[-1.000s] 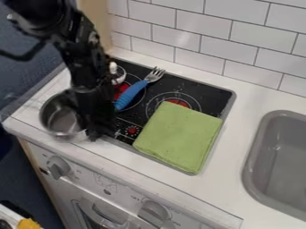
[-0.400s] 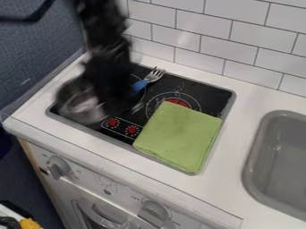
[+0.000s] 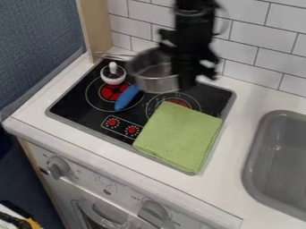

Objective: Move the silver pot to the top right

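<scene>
Silver pot (image 3: 156, 84) has moved up-right, its right side between the fingers (image 3: 186, 77).

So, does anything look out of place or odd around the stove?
The green cloth lies on the cooktop, partly over a red-centred burner, an odd spot for fabric. A blue-handled utensil also lies loose there. No spill or damage stands out.

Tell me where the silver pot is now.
In the camera view, the silver pot is at the gripper's left, above the stove's back edge, just beyond the blue handle.
</scene>
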Robot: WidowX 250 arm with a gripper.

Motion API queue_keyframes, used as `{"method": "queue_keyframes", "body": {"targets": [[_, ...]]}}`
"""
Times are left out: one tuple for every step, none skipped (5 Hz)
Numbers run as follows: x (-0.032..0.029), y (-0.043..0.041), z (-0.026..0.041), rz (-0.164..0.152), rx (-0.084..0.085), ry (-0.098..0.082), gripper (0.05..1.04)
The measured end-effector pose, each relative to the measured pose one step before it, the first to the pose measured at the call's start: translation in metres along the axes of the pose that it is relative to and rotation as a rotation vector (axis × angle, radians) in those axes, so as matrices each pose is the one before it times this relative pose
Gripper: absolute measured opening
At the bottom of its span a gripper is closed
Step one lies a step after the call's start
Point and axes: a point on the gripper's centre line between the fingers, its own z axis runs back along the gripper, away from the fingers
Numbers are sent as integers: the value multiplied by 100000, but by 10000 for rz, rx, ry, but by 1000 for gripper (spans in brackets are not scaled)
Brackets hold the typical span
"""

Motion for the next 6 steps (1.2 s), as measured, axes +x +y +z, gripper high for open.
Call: {"method": "queue_keyframes", "body": {"targets": [[3641,-807,-1471,-98,149,-40,77],[2322,-257,-1482,-255,57,-42,77],[1747,-447,-2477,-472,74,54,77],[89,-1370,-2044,-545,-146,316,77],[175,-128,-426,-352,-90,-40,107],[-95,-66,-384,-128,-67,28,289]]}}
